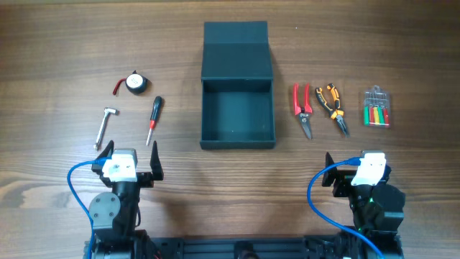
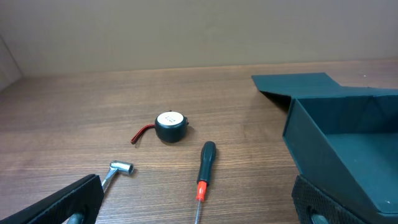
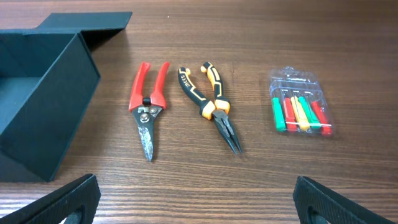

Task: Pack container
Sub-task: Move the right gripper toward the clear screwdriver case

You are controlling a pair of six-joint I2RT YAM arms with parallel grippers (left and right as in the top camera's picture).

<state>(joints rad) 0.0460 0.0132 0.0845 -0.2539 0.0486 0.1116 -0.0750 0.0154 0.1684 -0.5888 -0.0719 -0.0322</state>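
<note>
The dark teal-black container (image 1: 202, 108) stands open at the table's centre, its flap lid (image 1: 236, 54) lying back; the inside looks empty. It also shows at the right of the left wrist view (image 2: 311, 143) and at the left of the right wrist view (image 3: 50, 118). My left gripper (image 1: 131, 150) is open and empty at the front left, just short of a red-and-black screwdriver (image 1: 154, 119); in its own view (image 2: 199, 208) the screwdriver (image 2: 206, 163) lies between the jaws' line. My right gripper (image 1: 356, 164) (image 3: 196, 199) is open and empty at the front right.
Left of the container lie a round black tape measure (image 1: 134, 82) (image 2: 170, 126) and a metal socket wrench (image 1: 106, 126) (image 2: 118, 169). To its right lie red-handled snips (image 1: 302, 108) (image 3: 148, 106), orange-black pliers (image 1: 333, 106) (image 3: 211, 106) and a clear pack of coloured bits (image 1: 376, 108) (image 3: 300, 112).
</note>
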